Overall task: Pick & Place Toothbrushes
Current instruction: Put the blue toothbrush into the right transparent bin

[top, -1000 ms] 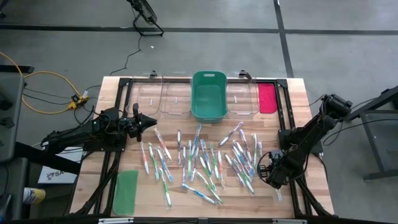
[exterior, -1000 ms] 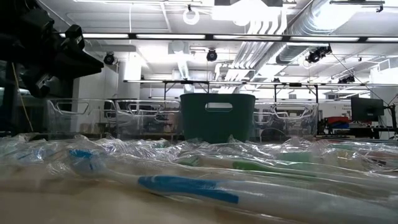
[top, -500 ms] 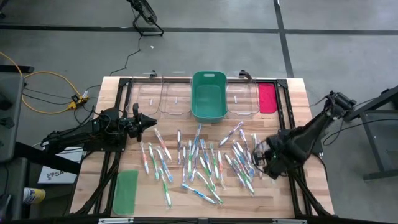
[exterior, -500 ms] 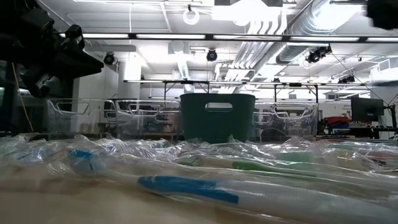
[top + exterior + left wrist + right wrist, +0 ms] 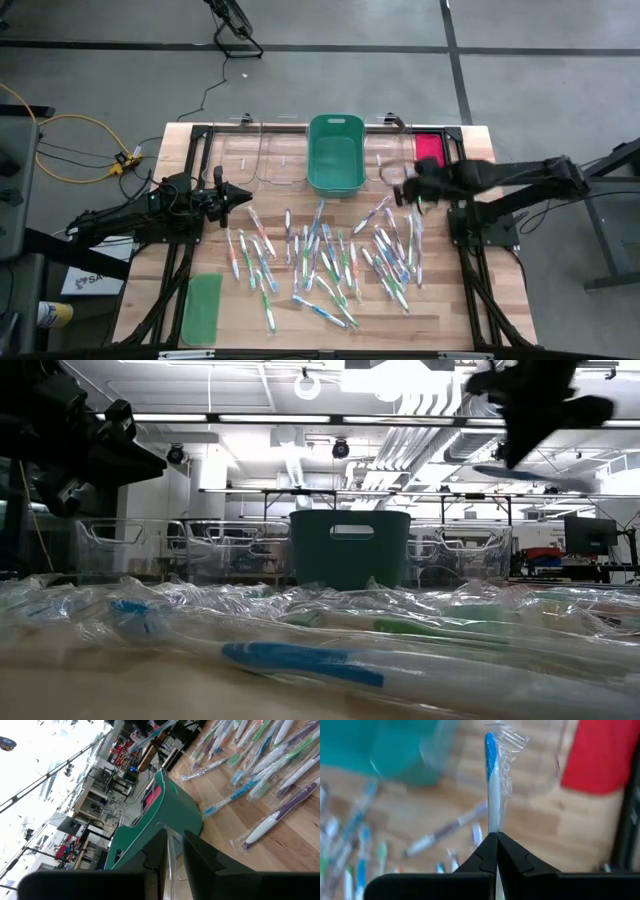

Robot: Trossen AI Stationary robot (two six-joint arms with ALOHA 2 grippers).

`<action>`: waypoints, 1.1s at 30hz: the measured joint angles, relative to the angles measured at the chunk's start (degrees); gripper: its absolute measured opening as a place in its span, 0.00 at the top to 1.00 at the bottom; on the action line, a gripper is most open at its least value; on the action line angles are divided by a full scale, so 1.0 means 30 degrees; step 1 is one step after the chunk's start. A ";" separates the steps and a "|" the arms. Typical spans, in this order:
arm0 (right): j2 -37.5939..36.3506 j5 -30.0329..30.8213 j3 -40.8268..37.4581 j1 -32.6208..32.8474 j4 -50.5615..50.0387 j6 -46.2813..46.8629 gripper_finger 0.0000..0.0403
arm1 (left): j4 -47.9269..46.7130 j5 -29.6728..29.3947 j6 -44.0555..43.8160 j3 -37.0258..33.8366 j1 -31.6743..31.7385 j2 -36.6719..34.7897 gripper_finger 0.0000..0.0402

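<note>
Blue-and-white wrapped toothbrush [image 5: 491, 785] pinched in right gripper [image 5: 496, 845], above clear bin [image 5: 392, 160] edge. Loose toothbrushes [image 5: 330, 255] below. Left gripper [image 5: 243, 195] narrowly parted, empty, beside pile.

I'm seeing strip lights [image 5: 250, 417] glowing under ceiling ducts [image 5: 420, 420]; a yellow cable [image 5: 70, 150] is lying across grey floor [image 5: 330, 60].

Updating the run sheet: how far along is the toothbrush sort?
Early. Done: the clear bins hold only a couple of small items. In hand: the right tool is shut on a wrapped blue toothbrush, near the clear bin beside the green bin. The left tool waits. Left: dozens of toothbrushes on the table.
</note>
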 joint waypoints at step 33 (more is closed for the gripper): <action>0.7847 -0.8421 0.0459 -1.4910 1.0121 -1.2506 0.98 | 0.0000 0.0000 0.0006 0.0005 0.0000 -0.0002 0.86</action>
